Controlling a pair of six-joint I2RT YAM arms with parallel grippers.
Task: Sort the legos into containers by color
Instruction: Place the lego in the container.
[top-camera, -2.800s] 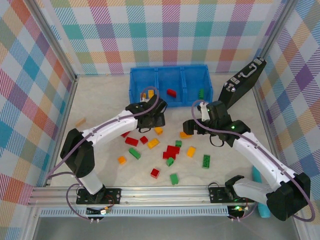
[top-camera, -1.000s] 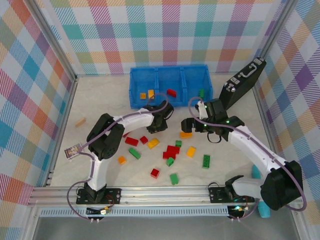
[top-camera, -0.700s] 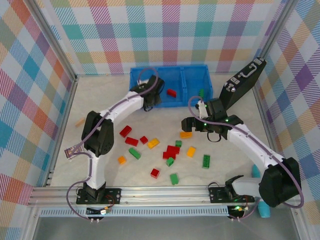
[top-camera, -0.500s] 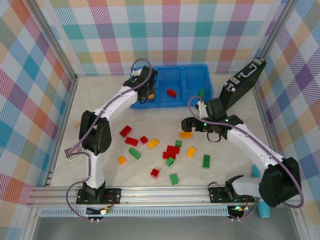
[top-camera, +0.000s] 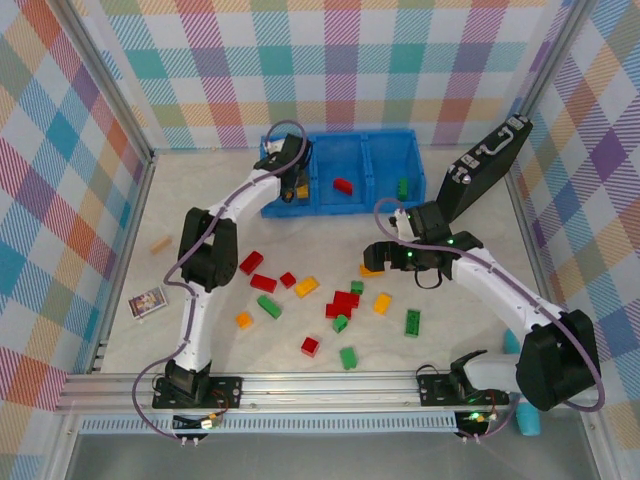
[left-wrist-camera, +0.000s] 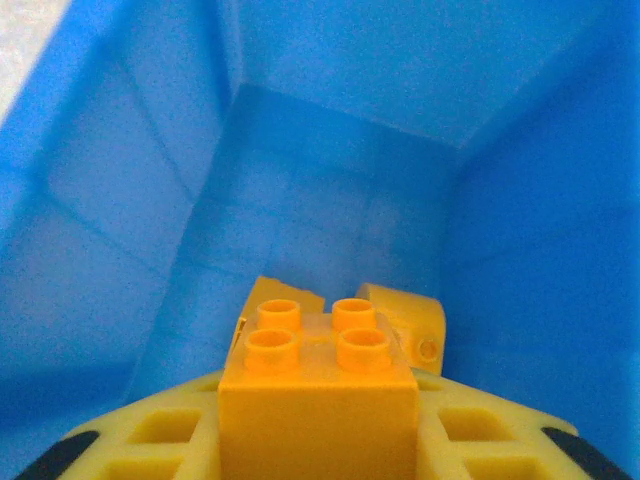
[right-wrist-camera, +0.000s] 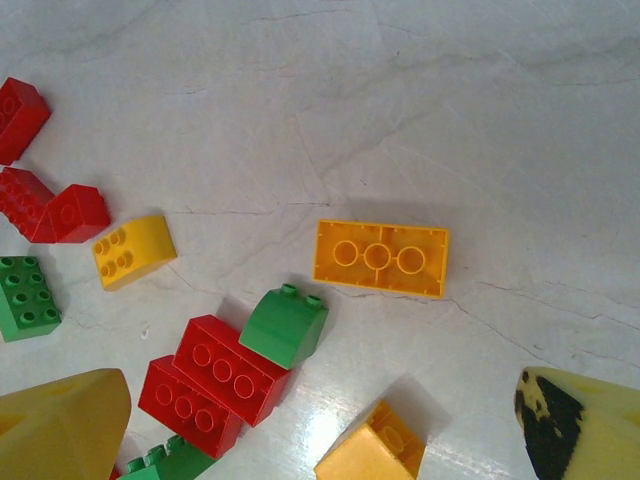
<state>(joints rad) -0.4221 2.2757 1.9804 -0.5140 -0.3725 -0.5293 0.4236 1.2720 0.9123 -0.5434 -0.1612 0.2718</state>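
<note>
Orange brick (left-wrist-camera: 318, 400): clamped in our left jaws, hanging over the left compartment (left-wrist-camera: 300, 220) of the blue bin (top-camera: 345, 207), since two orange pieces (left-wrist-camera: 405, 322) already lie there.
Right jaws: wide apart, hovering well above the long orange brick (right-wrist-camera: 380, 258) on the counter (right-wrist-camera: 520, 110). Lined up for the next grab, we reckon.
Leftovers: red, green and orange bricks (top-camera: 345, 300) scattered nearby, unsorted.
Next: let go, and it should drop in fine.
</note>
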